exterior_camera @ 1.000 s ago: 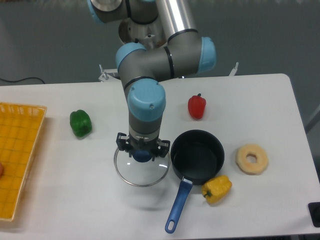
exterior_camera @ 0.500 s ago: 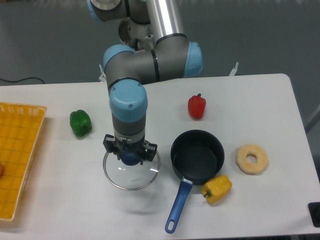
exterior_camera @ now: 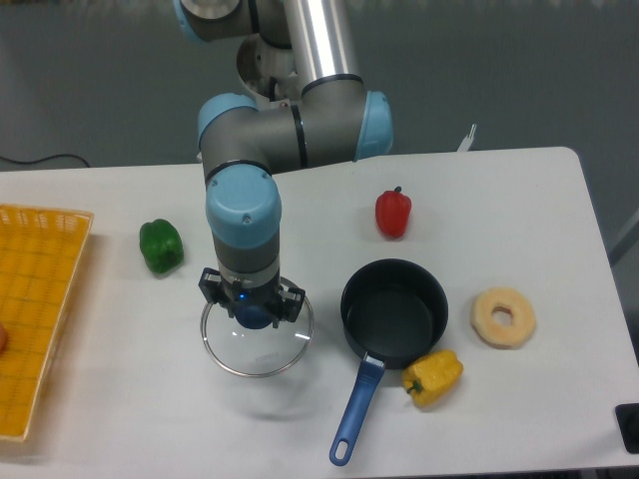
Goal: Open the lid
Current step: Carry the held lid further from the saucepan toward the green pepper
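The round glass lid [exterior_camera: 256,349] with a thin metal rim hangs a little above the table, left of the dark saucepan [exterior_camera: 394,311]. My gripper [exterior_camera: 252,312] points straight down and is shut on the lid's blue knob [exterior_camera: 254,315]. A faint shadow lies on the table under the lid. The saucepan stands uncovered with its blue handle [exterior_camera: 355,411] pointing toward the front edge.
A green pepper [exterior_camera: 161,245] lies at the left, a red pepper [exterior_camera: 393,213] behind the saucepan, a yellow pepper [exterior_camera: 432,376] by the pan's handle. A pale ring-shaped doughnut [exterior_camera: 503,317] sits at the right. A yellow basket [exterior_camera: 38,299] fills the left edge.
The gripper has carried the lid leftward, away from the saucepan, by a few centimetres over the second. The pan and other objects have stayed put.
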`<state>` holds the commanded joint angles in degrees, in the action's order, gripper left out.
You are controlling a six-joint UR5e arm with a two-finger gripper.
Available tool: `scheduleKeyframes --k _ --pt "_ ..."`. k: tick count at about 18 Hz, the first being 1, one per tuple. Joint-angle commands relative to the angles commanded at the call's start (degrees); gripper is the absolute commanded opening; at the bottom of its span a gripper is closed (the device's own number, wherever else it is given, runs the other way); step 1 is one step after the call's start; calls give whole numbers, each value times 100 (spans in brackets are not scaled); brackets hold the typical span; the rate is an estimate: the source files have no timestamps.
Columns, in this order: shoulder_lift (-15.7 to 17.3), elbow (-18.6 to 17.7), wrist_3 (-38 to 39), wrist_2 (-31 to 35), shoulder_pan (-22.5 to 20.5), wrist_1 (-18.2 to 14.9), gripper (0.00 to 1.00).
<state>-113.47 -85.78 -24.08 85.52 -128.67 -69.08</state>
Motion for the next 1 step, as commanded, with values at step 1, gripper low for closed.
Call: scheduleKeyframes --k 1 --pt "-9 0 9 0 0 9 54"
